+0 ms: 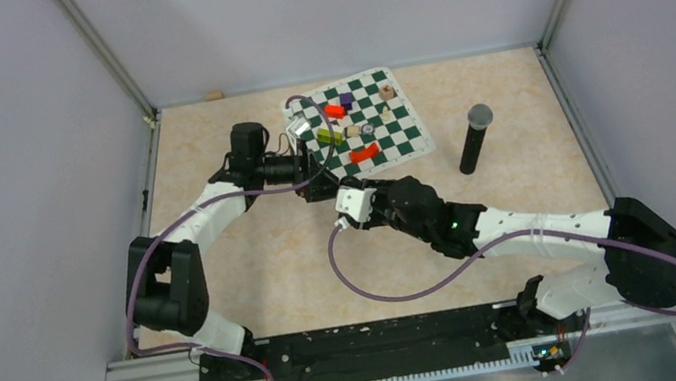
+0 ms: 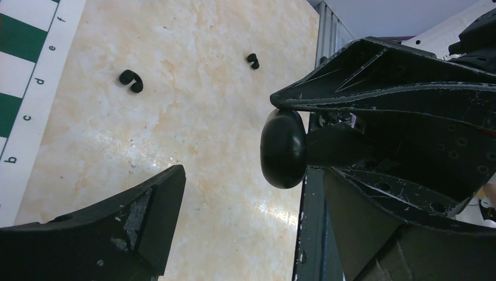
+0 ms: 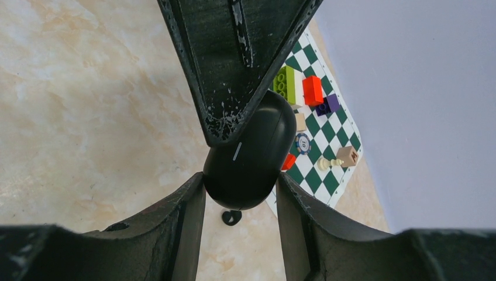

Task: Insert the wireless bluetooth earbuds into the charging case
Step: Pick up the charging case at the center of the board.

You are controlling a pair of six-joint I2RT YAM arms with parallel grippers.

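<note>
so far nothing's in: my right pincer (image 3: 240, 188) grips the shut black oval charging case (image 3: 248, 155), left pincer (image 1: 318, 183) gapes empty, two small black earbuds (image 2: 131, 81) lie on the beige marbled desk (image 2: 193, 152).

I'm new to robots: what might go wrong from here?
1. The smooth, rounded charging case is pinched in the right end effector and might slip out.
2. A tiny black earbud lies loose on the table just beyond it; a falling case could knock it away.
3. The case looks shut, so nothing can go in yet.
</note>
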